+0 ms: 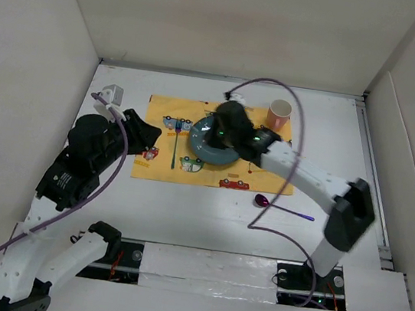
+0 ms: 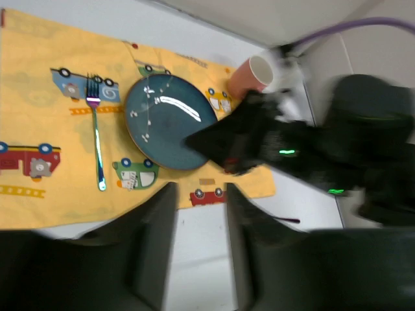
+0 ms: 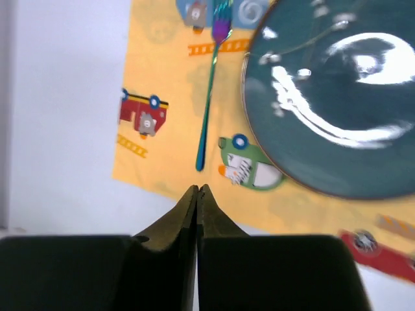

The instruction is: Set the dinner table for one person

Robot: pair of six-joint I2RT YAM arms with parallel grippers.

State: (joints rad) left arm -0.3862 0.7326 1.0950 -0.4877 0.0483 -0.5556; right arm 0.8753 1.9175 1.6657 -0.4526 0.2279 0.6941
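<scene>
Cutlery outstanding: slim purple metal spoon point(image 1: 285, 210) lies on the white tabletop point(image 1: 184, 214), just off the yellow vehicle-print cloth point(image 1: 159, 168), long axis left-right, bowl leftward. Right tool point(image 3: 198, 194), fingers pressed together, hovers nearer; left tool point(image 2: 201, 191) stands apart.

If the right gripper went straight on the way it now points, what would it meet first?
The right gripper would likely meet the yellow cloth near the fork's handle end, beside the plate; depth is unclear.

Yellow vehicle-print cloth point(image 2: 52, 194), blue plate point(image 2: 162, 126), fork point(image 2: 97, 142), pink cup point(image 1: 279, 115), purple spoon point(image 1: 263, 201)
</scene>
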